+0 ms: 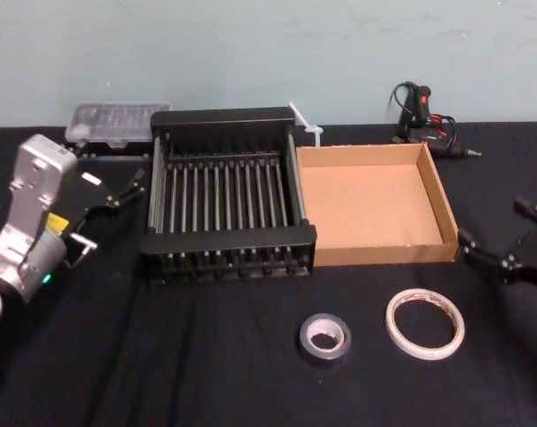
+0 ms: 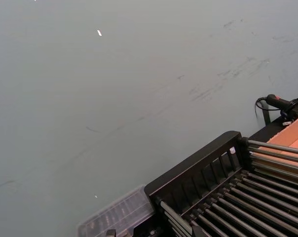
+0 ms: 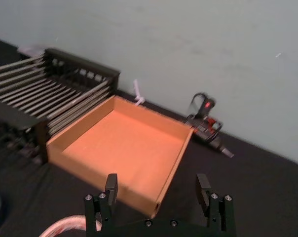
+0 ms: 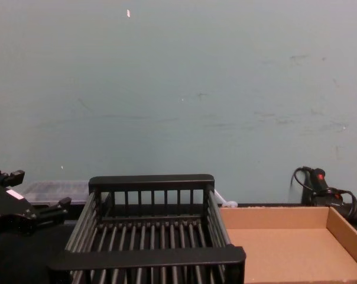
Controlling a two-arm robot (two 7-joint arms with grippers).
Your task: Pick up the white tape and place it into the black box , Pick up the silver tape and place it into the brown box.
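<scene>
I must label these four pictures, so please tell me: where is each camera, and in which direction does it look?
Head: high, looking down at the black box, brown box, silver tape, white tape; both arms at the edges.
Chest: low, looking across both boxes to the wall; left gripper.
Left wrist: looks at the black box's corner and the wall.
Right wrist: looks over the open right gripper into the brown box.
All four share the black box.

You have a black slatted crate [image 1: 228, 200] on the left, a tan cardboard tray [image 1: 375, 205] on the right, both on a black desk [image 1: 206, 356]. Near you lie a dull grey-silver roll [image 1: 324, 338] and a white ring [image 1: 425, 324] with red-printed core. The far wall [image 4: 178, 89] is pale teal.
</scene>
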